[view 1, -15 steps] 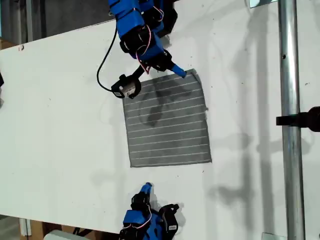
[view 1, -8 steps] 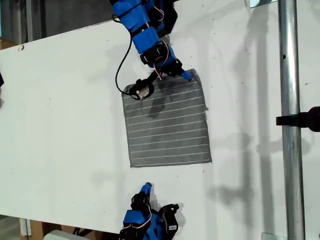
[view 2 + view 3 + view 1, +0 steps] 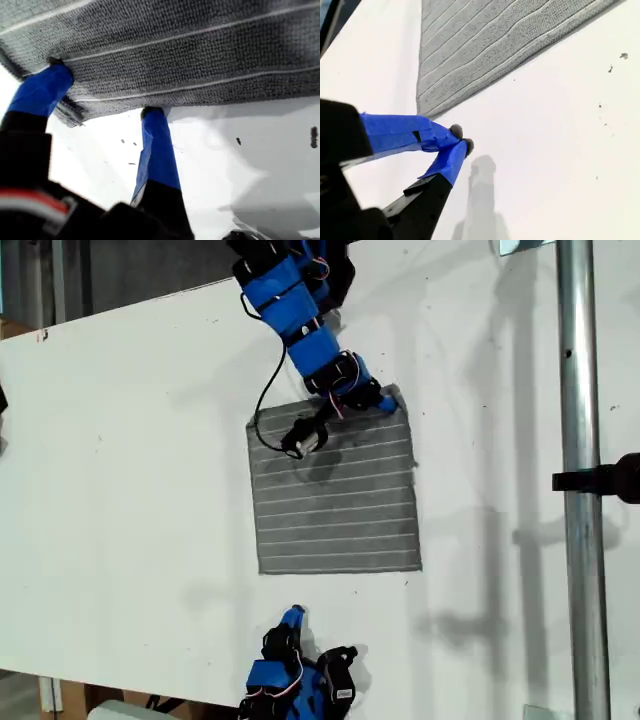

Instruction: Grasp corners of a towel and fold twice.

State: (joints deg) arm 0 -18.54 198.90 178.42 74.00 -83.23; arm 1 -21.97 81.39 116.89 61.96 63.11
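Grey striped towel (image 3: 335,488) flat on the white table (image 3: 130,460), near the middle of the exterior view, pale stripes running across it, four corners all on the surface. First gripper (image 3: 378,400) at the far right corner (image 3: 393,392) of the cloth in the exterior view, blue arm (image 3: 298,312) reaching down from the top edge of that view, a black cable (image 3: 262,405) looping over the far left part of the cloth. In the first wrist view, first gripper (image 3: 105,92) with jaws apart: one blue finger (image 3: 42,87) pressing on top of the towel (image 3: 200,45) by its hemmed corner (image 3: 70,112), the other finger (image 3: 157,145) on the bare table (image 3: 240,165) with its tip touching the hem; cloth edge between the two, not yet pinched. Second gripper (image 3: 292,618) low in the exterior view, just off the near edge of the cloth, apart from it. In the second wrist view, second gripper (image 3: 461,139) with jaws together, tips touching and clamped on nothing, over bare table (image 3: 560,150) near a corner (image 3: 421,111) of the towel (image 3: 485,35). Metal pole (image 3: 578,480) upright at the exterior view's right, well apart from the cloth.
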